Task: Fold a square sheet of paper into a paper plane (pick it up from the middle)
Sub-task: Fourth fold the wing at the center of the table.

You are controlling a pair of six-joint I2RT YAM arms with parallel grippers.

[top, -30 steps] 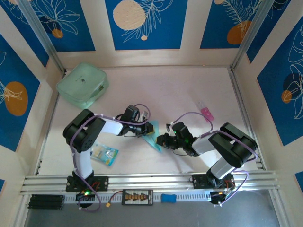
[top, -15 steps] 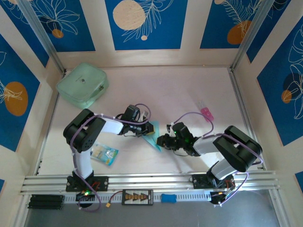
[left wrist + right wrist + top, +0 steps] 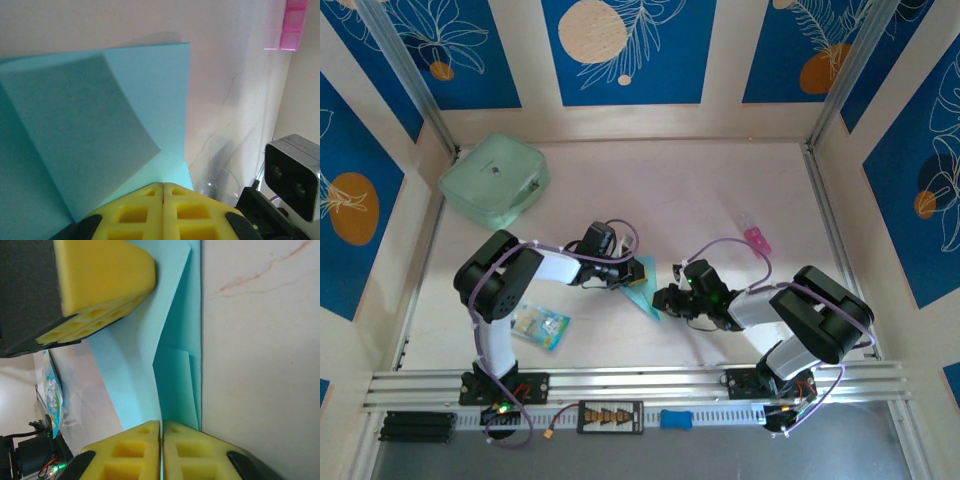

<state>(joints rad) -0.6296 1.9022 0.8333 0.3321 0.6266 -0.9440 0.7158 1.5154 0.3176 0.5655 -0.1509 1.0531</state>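
Light-blue square sheet of paper (image 3: pixel 642 298) (image 3: pixel 100 125) (image 3: pixel 175 375) is partly folded. Left gripper (image 3: pixel 637 272) (image 3: pixel 163 187), clenched, rests on top of it. Right gripper (image 3: pixel 661 297) (image 3: pixel 161 426), clenched, pinches its 3 o'clock edge.

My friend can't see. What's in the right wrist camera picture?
The right gripper pinches the edge of a partly folded blue paper between yellow fingers, above a pale table. The left gripper rests its yellow tip on the paper, top left.
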